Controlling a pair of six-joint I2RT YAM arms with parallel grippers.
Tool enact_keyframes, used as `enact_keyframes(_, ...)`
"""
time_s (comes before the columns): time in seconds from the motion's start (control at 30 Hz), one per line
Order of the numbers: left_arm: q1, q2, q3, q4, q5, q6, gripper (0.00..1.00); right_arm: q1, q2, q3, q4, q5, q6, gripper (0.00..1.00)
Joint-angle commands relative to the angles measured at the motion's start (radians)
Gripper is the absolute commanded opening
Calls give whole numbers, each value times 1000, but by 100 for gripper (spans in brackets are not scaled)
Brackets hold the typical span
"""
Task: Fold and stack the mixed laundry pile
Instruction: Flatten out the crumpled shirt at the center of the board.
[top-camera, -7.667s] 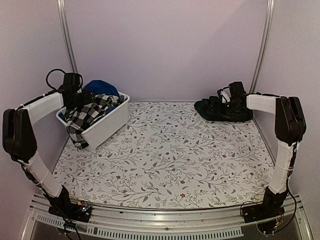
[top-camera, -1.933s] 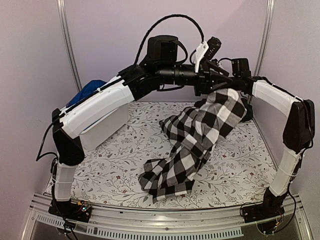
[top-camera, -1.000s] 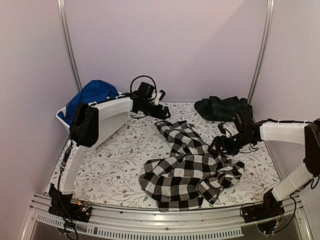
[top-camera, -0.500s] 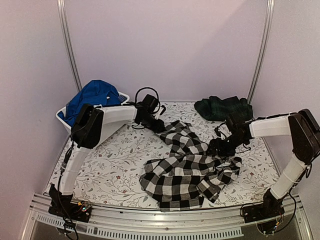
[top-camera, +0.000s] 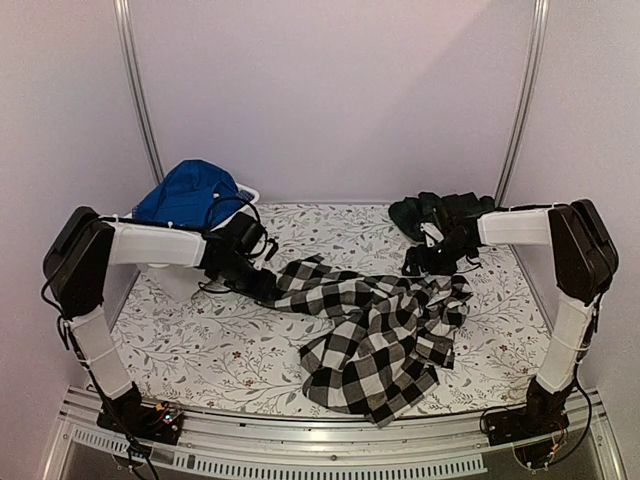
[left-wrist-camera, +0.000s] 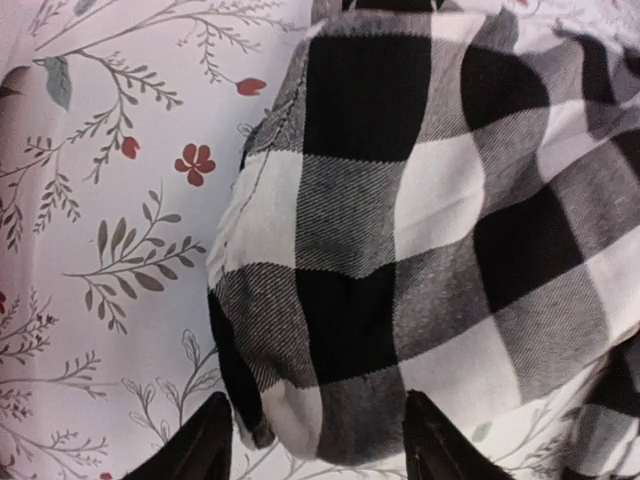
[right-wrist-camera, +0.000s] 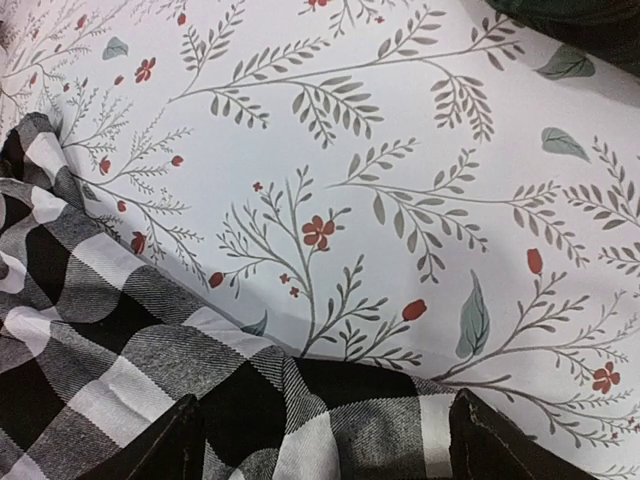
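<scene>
The black-and-white checked shirt (top-camera: 375, 325) lies crumpled and spread across the middle of the floral table. My left gripper (top-camera: 262, 285) is at its left corner. In the left wrist view the left gripper (left-wrist-camera: 315, 450) has its jaws apart, and a bulging fold of the shirt (left-wrist-camera: 400, 200) lies between them. My right gripper (top-camera: 418, 262) is at the shirt's far right edge. In the right wrist view the right gripper (right-wrist-camera: 325, 440) has its jaws wide apart over the shirt's edge (right-wrist-camera: 150, 370). The tartan garment (top-camera: 455, 212) lies at the back right. The blue garment (top-camera: 190, 195) sits in the tub.
The white tub (top-camera: 247, 192) stands at the back left, behind my left arm. Metal posts (top-camera: 135, 90) rise at both back corners. The table's front rail (top-camera: 320, 445) runs along the near edge.
The left gripper has moved left and nearer, and the shirt's left corner came with it. The right gripper has moved back toward the tartan garment. The shirt now lies stretched wider between them.
</scene>
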Motion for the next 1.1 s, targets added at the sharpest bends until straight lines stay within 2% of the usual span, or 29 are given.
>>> enact_keyframes(0.0,1,-125,-7,184,14,3,65,-42,-165,-34,-27,-1,-33,88)
enact_keyframes(0.07,4,-83,64,194,11,27,73,-81,-241,-90,-30,-6,-5,90)
enact_keyframes(0.23,10,95,262,137,-5,80,80,-178,-350,-252,-39,-43,81,92)
enact_keyframes(0.3,12,150,313,121,-4,92,85,-195,-384,-321,-15,-49,118,96)
enact_keyframes(0.47,13,225,357,110,23,95,89,-197,-397,-442,69,-149,187,99)
enact_keyframes(0.53,12,247,360,106,26,93,88,-197,-375,-464,96,-165,202,95)
enact_keyframes(0.6,12,266,363,99,37,94,80,-197,-353,-475,118,-192,204,79)
enact_keyframes(0.7,13,269,359,106,60,95,51,-197,-359,-462,133,-207,204,40)
enact_keyframes(0.73,15,264,355,116,69,95,44,-198,-375,-449,133,-205,201,31)
enact_keyframes(0.8,19,256,352,138,90,99,38,-199,-399,-416,126,-189,197,17)
enact_keyframes(0.9,30,246,363,156,103,104,14,-202,-432,-350,100,-143,172,1)
enact_keyframes(0.97,40,228,365,169,107,107,0,-207,-450,-305,84,-108,154,0)
enact_keyframes(1.07,54,181,341,207,107,107,0,-220,-481,-241,65,-69,136,0)
